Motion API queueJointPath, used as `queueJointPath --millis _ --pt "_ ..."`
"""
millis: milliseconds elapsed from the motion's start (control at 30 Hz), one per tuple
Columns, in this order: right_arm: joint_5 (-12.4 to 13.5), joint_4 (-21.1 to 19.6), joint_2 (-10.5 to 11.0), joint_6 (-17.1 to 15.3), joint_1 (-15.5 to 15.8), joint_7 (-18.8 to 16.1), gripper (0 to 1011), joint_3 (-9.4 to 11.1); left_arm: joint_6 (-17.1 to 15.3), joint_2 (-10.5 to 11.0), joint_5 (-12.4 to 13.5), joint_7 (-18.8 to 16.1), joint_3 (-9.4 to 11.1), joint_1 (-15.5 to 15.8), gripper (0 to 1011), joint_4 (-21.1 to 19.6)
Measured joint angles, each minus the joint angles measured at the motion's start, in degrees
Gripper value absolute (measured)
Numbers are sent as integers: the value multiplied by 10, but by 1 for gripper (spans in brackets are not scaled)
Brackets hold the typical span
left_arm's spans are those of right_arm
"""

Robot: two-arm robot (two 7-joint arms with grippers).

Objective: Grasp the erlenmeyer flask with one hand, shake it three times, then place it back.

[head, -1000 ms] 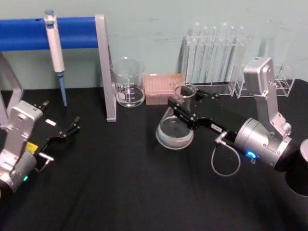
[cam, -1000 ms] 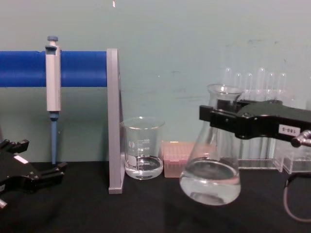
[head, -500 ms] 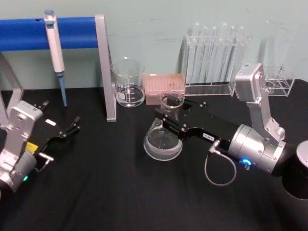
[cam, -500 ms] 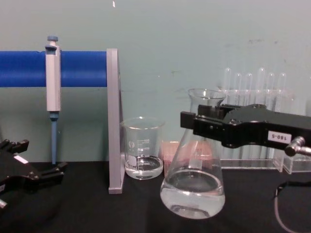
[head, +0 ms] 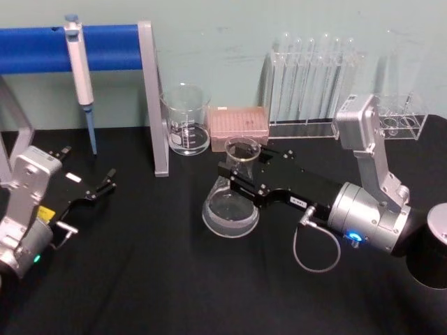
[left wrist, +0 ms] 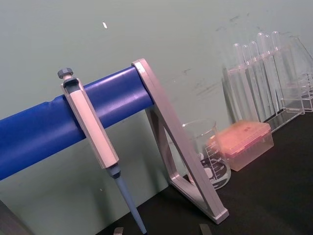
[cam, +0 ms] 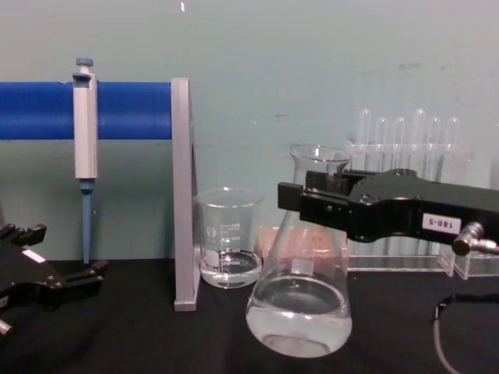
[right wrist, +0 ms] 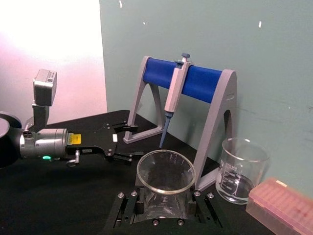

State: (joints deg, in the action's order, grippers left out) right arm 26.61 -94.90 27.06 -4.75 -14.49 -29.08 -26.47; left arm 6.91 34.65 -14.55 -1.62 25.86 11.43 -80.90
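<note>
glass erlenmeyer flask (head: 230,211) neck half hidden by right gripper (head: 238,172), apparently clamped.

The right arm enters from the lower right of the head view and stretches toward the middle of the frame. Its silver wrist (head: 363,218) is angled low, and the black right gripper (head: 239,171) is held level. The fingers (cam: 312,204) are clamped on the neck of the erlenmeyer flask (cam: 300,312) (one on each side of the glass). The left arm sits at the lower left. The left gripper (head: 89,166) lies low and idle, with its fingers spread apart.
</note>
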Motion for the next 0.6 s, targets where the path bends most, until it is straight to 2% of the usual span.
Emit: queueJointPath --millis 267,600 --pt "-2 9 -1 2 -2 24 456 6 0 0 0 0 0 0 1001 0" --pt "-22 21 -8 2 3 70 456 36 0 0 0 0 0 0 1001 0"
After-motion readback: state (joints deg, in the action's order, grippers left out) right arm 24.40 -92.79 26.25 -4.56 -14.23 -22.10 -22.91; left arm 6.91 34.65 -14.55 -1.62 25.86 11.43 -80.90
